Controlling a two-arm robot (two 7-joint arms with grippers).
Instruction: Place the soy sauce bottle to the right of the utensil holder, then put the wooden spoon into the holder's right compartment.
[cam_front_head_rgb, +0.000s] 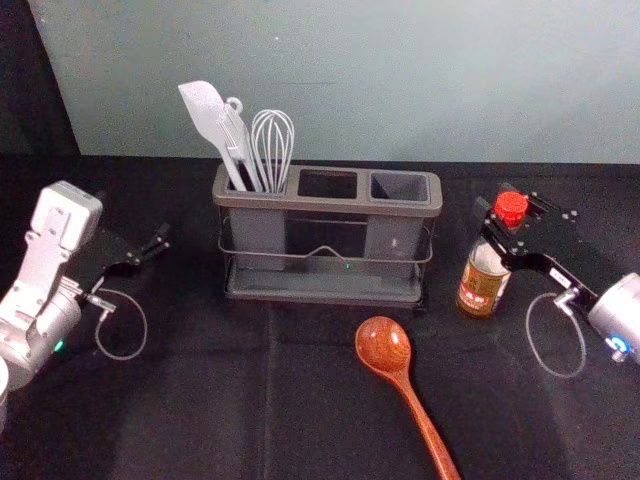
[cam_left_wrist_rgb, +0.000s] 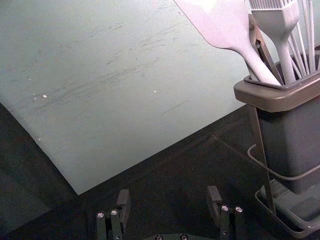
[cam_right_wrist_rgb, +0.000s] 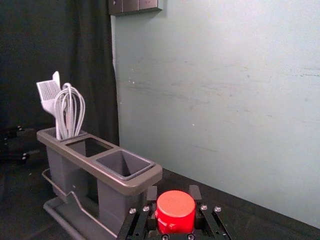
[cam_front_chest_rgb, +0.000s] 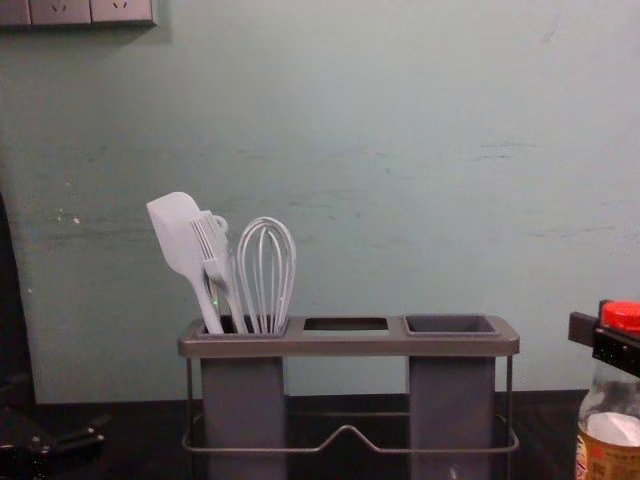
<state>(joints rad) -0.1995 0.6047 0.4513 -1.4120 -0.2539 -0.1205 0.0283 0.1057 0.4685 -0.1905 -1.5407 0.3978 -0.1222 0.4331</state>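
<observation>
The right end effector (cam_right_wrist_rgb: 173, 194) is clenched on the neck of the soy sauce bottle (cam_front_head_rgb: 478, 288), to the right of the utensil holder (cam_front_head_rgb: 325, 205), so placing seems in hand. Next it should release gently (if the base stands firm; I cannot tell), then fetch the wooden spoon (cam_front_head_rgb: 383, 345), lying on the near side. The left end effector (cam_left_wrist_rgb: 169, 197) is parked at left, released. The whisk (cam_front_head_rgb: 272, 145) occupies the left compartment; the bottle could obstruct the way to the right one.
</observation>
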